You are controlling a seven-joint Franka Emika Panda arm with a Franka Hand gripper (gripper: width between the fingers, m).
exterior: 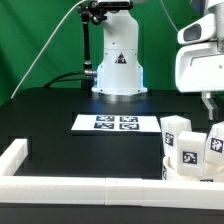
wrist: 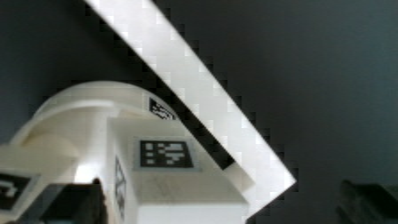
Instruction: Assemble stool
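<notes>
White plastic forms the border rail [exterior: 70, 186] that runs along the near edge of the black table [exterior: 60, 135] and turns up at the exterior view's left; it closes the work area on these 2 sides. Behind the rail, at the exterior view's right, the stool parts stand close together: the round seat [exterior: 192, 167] lies flat and carries a black-and-white square tag on its side, and 3 chunky legs [exterior: 176, 133] stand just behind or on it, each with a tag too; I cannot tell if they touch the seat. No letters or brand words can be read on these tags, only square patterns. The gripper [exterior: 208, 103] hangs above the legs at the exterior view's right edge, and its fingers are spread wide apart and hold nothing. In the wrist view a leg [wrist: 169, 160] with 1 clear tag sits against the rounded seat [wrist: 80, 120], beside the rail [wrist: 196, 90], and a dark fingertip [wrist: 356, 200] shows at the corner. Farther back, the marker board [exterior: 118, 123] lies flat in the middle of the table with 4 tags on it. Between it and the left rail the black surface is bare. Farthest, the white robot base [exterior: 118, 65] carries a small triangular warning label, before a green curtain [exterior: 40, 40].
</notes>
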